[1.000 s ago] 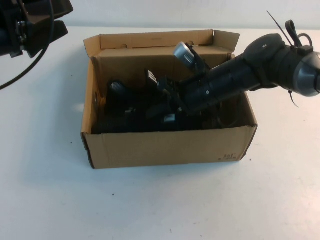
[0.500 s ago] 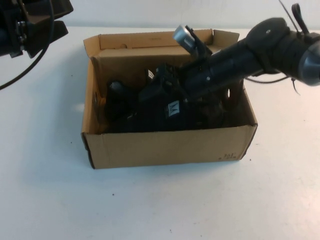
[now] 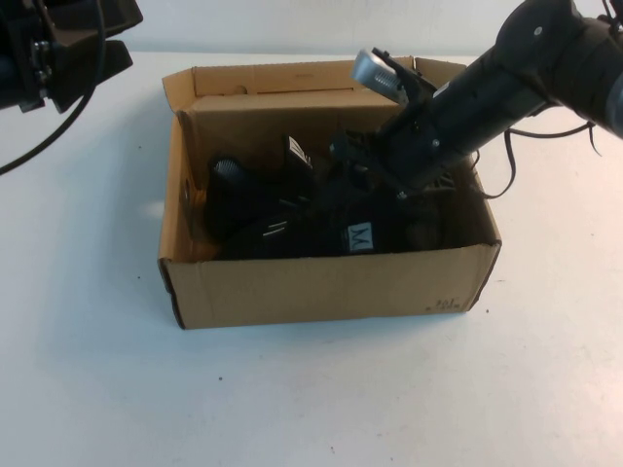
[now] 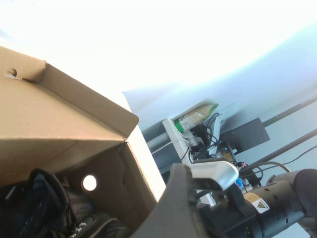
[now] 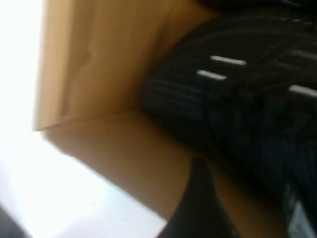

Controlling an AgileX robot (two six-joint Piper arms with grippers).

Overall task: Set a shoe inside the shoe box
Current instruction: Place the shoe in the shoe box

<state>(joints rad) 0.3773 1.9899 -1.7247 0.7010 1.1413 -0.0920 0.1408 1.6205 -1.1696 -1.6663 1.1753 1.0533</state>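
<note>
A plain white table (image 3: 321, 399) fills the high view, with a pale wall (image 3: 292, 24) at 12 o'clock. The left wrist view shows a cluttered shelf (image 4: 193, 134) and a dark monitor (image 4: 245, 136).

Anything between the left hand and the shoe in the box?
In the high view, bare table and the box's left wall separate them. The left hand is parked at far left; the shoe lies inside, beneath the right hand.

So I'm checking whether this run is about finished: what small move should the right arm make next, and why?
Probably move the right end effector to the right and a little lower, staying at the shoe in the box. The shoe lies inside, M label up, apparently released. The left end effector is parked at the far left.
</note>
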